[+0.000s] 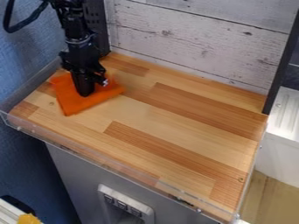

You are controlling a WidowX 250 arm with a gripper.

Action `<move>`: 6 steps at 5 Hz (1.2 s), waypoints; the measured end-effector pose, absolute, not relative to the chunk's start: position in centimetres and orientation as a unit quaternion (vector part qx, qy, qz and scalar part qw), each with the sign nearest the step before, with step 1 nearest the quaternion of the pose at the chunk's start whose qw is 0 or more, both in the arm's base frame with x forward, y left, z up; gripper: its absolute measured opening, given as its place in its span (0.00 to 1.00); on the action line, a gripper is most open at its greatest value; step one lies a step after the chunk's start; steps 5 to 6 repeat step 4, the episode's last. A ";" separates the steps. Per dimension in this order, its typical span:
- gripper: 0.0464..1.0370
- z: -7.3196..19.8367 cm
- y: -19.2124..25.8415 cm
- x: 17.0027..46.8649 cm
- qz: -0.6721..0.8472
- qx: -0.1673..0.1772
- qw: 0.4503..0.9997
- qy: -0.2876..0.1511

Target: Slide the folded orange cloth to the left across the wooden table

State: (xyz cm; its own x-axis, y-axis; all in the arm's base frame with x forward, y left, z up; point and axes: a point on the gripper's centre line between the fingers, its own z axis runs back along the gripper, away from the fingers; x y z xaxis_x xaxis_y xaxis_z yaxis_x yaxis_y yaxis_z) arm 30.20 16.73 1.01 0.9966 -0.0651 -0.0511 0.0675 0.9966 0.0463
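Note:
The black gripper (86,89) hangs down over the left back part of the wooden board, its tip at an orange cloth (74,103). The cloth lies on the board with one corner toward the front and another pointing right. Part of it is hidden behind the gripper. Whether the gripper touches or pinches the cloth, I cannot tell.
The wooden board (175,118) has a low clear rim (105,158) along its front edge. White plank panelling (192,39) stands behind it, with a black post (282,65) at the back right. A blue wall is on the left.

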 end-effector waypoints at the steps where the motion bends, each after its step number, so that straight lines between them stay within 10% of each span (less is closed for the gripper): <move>1: 0.04 0.8 16.6 29.7 -0.040 0.011 0.999 0.026; 4: 0.75 3.4 12.6 28.5 -0.016 -0.015 1.000 0.017; 6: 0.75 3.4 12.6 28.5 -0.016 -0.015 1.000 0.017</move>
